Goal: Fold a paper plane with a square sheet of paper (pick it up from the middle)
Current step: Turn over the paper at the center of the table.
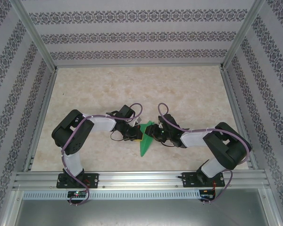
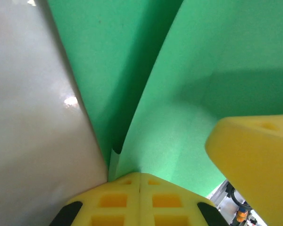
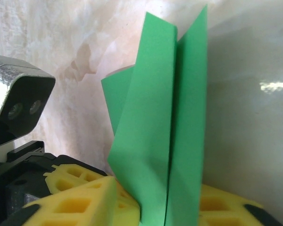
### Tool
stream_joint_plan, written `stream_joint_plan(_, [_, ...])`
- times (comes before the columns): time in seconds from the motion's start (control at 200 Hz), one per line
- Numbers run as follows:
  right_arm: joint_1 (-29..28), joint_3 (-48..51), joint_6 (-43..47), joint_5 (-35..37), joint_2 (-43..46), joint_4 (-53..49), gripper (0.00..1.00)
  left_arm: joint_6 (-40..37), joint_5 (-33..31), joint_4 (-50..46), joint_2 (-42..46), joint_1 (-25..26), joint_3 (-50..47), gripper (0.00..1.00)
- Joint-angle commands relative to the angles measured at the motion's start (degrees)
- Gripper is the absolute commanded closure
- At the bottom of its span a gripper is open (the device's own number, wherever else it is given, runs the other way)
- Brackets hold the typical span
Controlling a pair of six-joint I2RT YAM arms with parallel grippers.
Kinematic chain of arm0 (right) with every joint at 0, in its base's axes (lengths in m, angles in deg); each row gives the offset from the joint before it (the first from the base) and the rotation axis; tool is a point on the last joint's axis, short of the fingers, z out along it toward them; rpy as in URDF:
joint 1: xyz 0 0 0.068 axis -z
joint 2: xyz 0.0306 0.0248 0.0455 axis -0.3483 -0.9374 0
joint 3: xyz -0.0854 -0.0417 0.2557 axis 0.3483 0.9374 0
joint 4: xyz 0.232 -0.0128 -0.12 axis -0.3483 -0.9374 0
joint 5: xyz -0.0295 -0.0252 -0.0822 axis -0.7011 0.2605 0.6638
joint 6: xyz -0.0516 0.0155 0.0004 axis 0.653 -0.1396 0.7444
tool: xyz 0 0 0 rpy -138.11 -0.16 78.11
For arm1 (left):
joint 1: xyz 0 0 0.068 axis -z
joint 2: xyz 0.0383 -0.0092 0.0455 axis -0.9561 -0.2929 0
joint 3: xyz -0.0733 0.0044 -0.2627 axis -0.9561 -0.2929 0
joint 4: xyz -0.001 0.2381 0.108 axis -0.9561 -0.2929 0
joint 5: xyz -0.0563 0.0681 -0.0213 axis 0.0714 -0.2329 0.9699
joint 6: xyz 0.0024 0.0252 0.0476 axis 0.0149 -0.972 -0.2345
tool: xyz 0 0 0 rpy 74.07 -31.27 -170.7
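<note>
Walls (image 1: 132, 37) papered in purple-and-white patterned bands close the back and both sides, three in all, with silver metal posts (image 1: 35, 35) at the corners. Between them lies one beige marbled surface (image 1: 132, 89), its far half and both side strips bare and open. A ribbed silver rail (image 1: 141, 179) runs along the near edge.

Two black-and-white arms, left arm (image 1: 78, 136) and right arm (image 1: 217, 143), bend inward from that rail and meet at the middle, crowding the near centre.

Between their tips stands one bright green folded paper sheet (image 1: 145, 141), narrow, its point toward the rail. In the left wrist view the sheet (image 2: 179, 94) rises as two flaps from a crease.

Four yellow foam fingers work in two pairs. The left fingers (image 2: 108, 200) are pressed together, pinching the sheet's lower edge. One right finger (image 2: 254, 155) crowds in just beside them. In the right wrist view the right fingers (image 3: 80, 207) sit apart on either side of the upright sheet (image 3: 151, 117), each against a flap; whether they squeeze it I cannot tell. The left arm's grey wrist camera (image 3: 19, 94) looms close at that side.
</note>
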State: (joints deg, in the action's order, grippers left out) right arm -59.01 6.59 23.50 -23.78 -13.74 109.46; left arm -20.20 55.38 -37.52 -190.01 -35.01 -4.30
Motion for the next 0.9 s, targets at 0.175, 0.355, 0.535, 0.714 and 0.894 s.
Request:
stream_joint_plan(0.175, [-0.78,-0.46,1.24,-1.53,-1.81,5.94,0.72,5.32,-1.02,6.84,1.09,0.89,-3.30,0.95])
stream_joint_plan(0.355, [-0.88,-1.23,2.31,-1.22,-3.11,4.19,0.75,5.58,-1.96,7.14,1.98,0.89,-3.96,0.95])
stream_joint_plan(0.535, [-0.78,-1.73,3.03,-0.88,-2.37,2.81,0.84,5.81,-2.26,7.23,3.02,0.89,-4.45,0.95])
stream_joint_plan(0.714, [-0.83,-3.47,5.43,0.57,0.87,-3.13,0.93,6.75,-2.24,8.21,5.99,0.94,-4.98,0.90])
stream_joint_plan(0.894, [-0.90,-8.20,11.15,5.57,8.04,-18.36,0.94,6.36,-9.22,4.03,15.31,0.89,-5.58,0.80])
